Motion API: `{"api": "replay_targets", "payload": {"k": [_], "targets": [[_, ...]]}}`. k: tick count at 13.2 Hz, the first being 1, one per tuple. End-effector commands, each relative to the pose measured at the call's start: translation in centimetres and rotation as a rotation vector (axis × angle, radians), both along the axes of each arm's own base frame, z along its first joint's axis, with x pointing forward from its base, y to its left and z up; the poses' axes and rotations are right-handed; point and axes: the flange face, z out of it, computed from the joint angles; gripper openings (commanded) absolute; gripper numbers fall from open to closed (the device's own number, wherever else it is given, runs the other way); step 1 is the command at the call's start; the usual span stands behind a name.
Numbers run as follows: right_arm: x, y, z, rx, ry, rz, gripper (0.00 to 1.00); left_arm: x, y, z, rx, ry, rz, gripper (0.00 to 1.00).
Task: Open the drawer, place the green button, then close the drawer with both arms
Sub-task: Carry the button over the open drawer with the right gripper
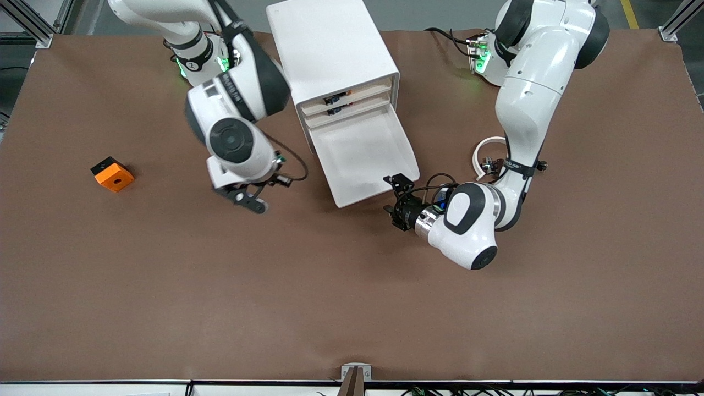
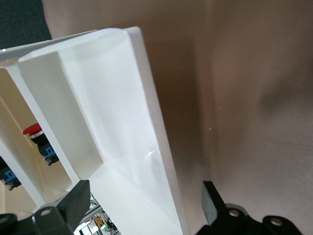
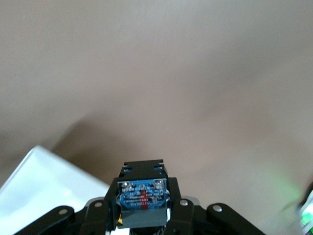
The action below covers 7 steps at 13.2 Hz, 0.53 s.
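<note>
Standing pulled out, drawer (image 1: 363, 157) bare inside, left fingers (image 2: 76, 203) spread, right fingers (image 3: 182, 208) clamping button (image 3: 142, 196).

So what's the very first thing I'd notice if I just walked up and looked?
Probably the white cabinet in the middle of the brown table, with its lowest drawer pulled wide open and bare inside. The left gripper sits open at the drawer's front corner, and the right gripper hangs over the table beside the cabinet, pinching a small dark part. A bright orange cube sits alone toward the right arm's end.
</note>
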Motion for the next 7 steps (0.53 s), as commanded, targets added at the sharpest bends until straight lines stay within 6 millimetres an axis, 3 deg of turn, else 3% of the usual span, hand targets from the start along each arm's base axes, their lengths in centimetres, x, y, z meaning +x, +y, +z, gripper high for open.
{"api": "replay_targets", "payload": {"k": [1,4,7], "targets": [[-1.1,3.7,1.0,0.027,-0.022,-0.174,0.08,1.8,1.7,2.7,-0.022,-0.112,-0.042,1.0],[-3.4,9.0,-1.3,0.01,-0.076,-0.37,0.08,3.4,4.5,8.0,-0.072,-0.339,-0.2,1.0],[-4.2,11.9,-5.4,0.004,-0.104,-0.475,0.08,4.5,7.0,12.9,0.018,-0.527,-0.347,1.0]]}}
